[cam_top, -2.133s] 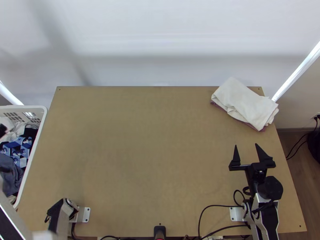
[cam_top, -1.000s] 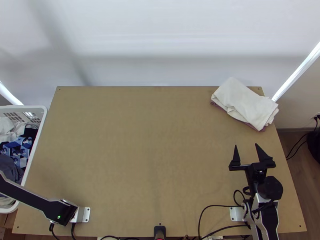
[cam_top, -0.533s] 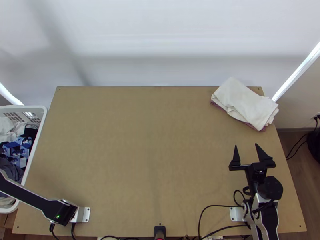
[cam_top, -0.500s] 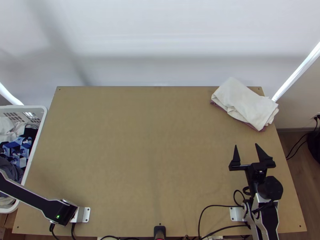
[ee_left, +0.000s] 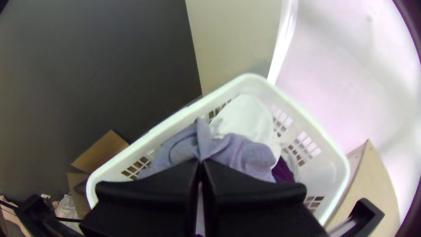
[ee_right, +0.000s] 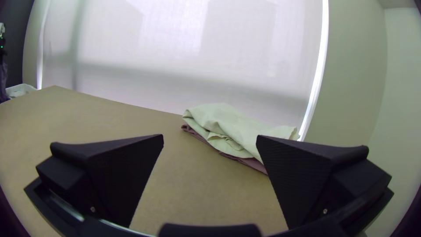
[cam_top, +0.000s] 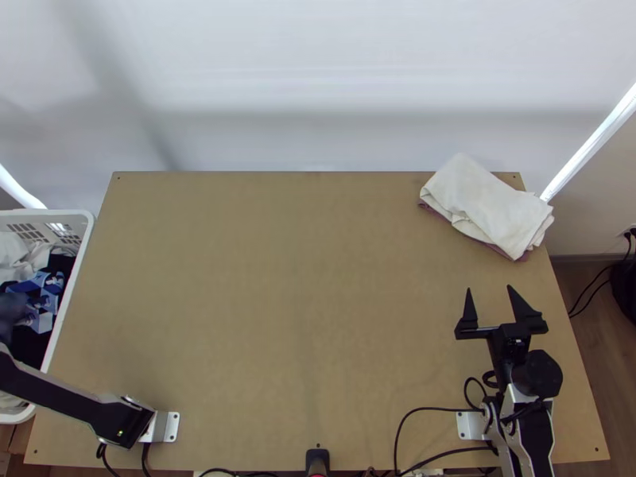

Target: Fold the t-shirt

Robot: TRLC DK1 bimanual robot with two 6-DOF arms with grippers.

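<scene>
Hanging above the basket [ee_left: 118, 163], left gripper [ee_left: 200, 161] pinches grey-blue cloth [ee_left: 247, 156]; right gripper [cam_top: 489, 288] stands spread.

Beyond the right gripper [cam_top: 497, 308], one folded cloth [cam_top: 486, 203] lies on another cloth [ee_right: 251, 163] at the table's [cam_top: 278, 278] far right corner. Well to its left, past the table, the laundry basket [cam_top: 48, 213] holds clothes [ee_left: 245, 116]; a garment [ee_left: 202, 142] hangs from the left gripper [ee_left: 201, 162].

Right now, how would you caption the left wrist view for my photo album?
Left gripper pinching grey-blue cloth above a white laundry basket.
</scene>
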